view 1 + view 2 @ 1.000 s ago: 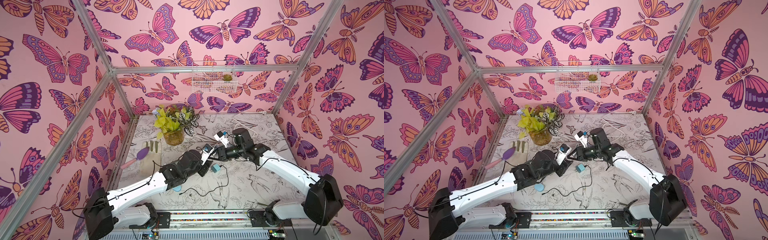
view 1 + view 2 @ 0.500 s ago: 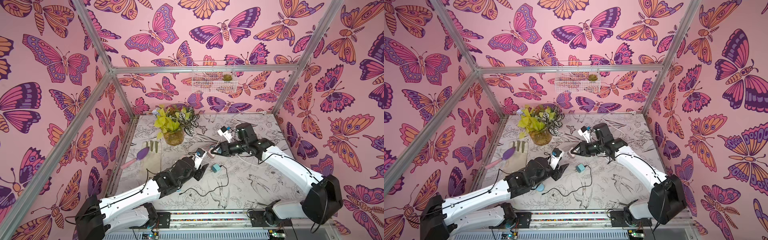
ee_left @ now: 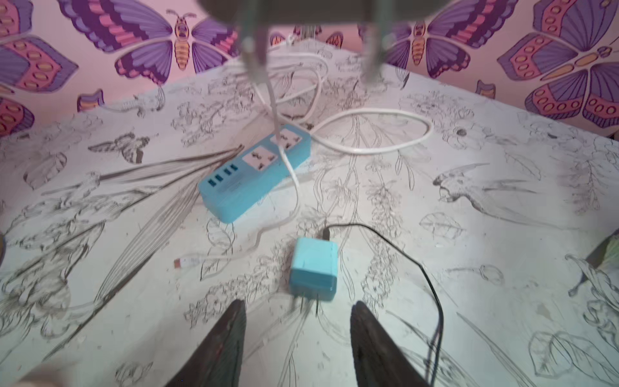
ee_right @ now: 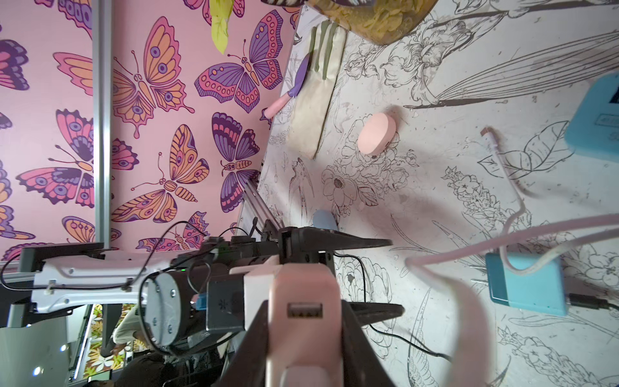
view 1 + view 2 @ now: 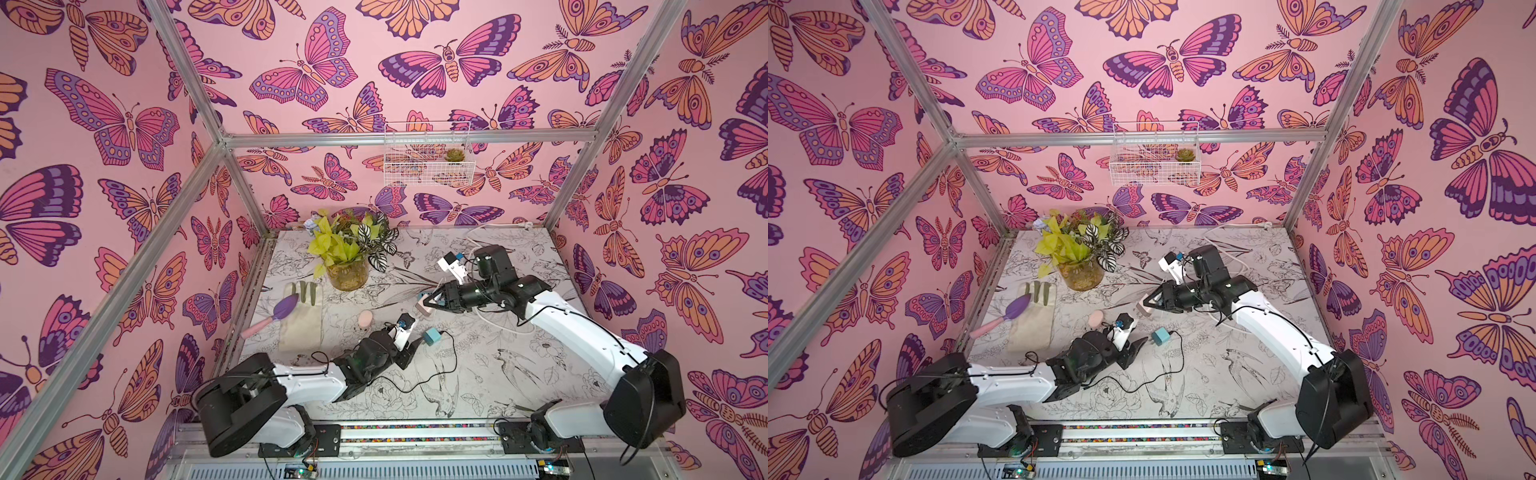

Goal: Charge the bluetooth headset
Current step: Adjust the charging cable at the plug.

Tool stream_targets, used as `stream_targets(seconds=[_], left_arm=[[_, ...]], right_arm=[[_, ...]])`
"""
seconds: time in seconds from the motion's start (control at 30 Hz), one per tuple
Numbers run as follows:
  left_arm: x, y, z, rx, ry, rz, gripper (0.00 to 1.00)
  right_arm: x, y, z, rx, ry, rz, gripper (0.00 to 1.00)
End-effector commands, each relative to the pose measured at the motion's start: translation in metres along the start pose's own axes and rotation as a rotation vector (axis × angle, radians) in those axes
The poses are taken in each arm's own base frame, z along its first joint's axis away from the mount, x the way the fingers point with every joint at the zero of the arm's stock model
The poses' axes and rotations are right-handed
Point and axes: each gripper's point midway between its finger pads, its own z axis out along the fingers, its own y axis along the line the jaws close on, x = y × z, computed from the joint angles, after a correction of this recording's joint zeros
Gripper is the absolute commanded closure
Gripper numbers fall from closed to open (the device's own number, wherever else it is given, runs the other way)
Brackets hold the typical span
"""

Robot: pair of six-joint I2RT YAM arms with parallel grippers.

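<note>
The pink oval headset case [image 5: 365,319] [image 5: 1095,318] [image 4: 375,134] lies on the table near the glove. My right gripper [image 5: 430,303] [image 5: 1148,305] [image 4: 304,311] hovers above the table, shut on a pink charger block [image 4: 303,301] whose empty USB port faces the wrist camera. A pale cable [image 3: 291,187] hangs down by it, and its USB plug [image 3: 177,263] [image 4: 485,131] rests on the table. The blue power strip [image 3: 254,174] lies beneath. My left gripper [image 5: 411,349] [image 5: 1136,347] [image 3: 298,321] is open, just short of a blue adapter [image 5: 432,336] [image 5: 1159,336] [image 3: 315,268].
A black cable [image 5: 415,382] runs from the blue adapter across the front of the table. A glass vase of plants [image 5: 347,270], a cloth glove [image 5: 301,328] and a purple trowel [image 5: 284,309] stand at the back left. White cord loops [image 3: 368,134] lie behind the power strip.
My left arm has drawn back toward the table's front, uncovering the pink case, and its jaws have widened a little. The right gripper has turned and shifted slightly right with the pink block.
</note>
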Motion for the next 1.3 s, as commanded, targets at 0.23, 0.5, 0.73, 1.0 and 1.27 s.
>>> stream_targets(seconds=[0.23, 0.5, 0.73, 1.0, 1.27], left_arm=[[-0.046, -0.015, 0.015, 0.098, -0.294, 0.076, 0.47], [-0.053, -0.011, 0.016, 0.064, -0.332, 0.109, 0.49], [-0.042, -0.005, 0.001, 0.044, -0.316, 0.103, 0.51], [-0.029, 0.005, -0.023, 0.006, -0.299, 0.106, 0.5], [-0.053, -0.013, 0.001, 0.079, -0.344, 0.135, 0.47]], right_arm=[[-0.012, 0.05, -0.019, -0.16, -0.026, 0.022, 0.85], [-0.017, 0.074, -0.03, -0.227, -0.04, 0.035, 0.85], [-0.022, 0.085, -0.04, -0.234, -0.061, 0.029, 0.86], [-0.026, 0.082, -0.041, -0.238, -0.075, 0.04, 0.86], [-0.026, 0.106, -0.054, -0.311, -0.083, 0.041, 0.86]])
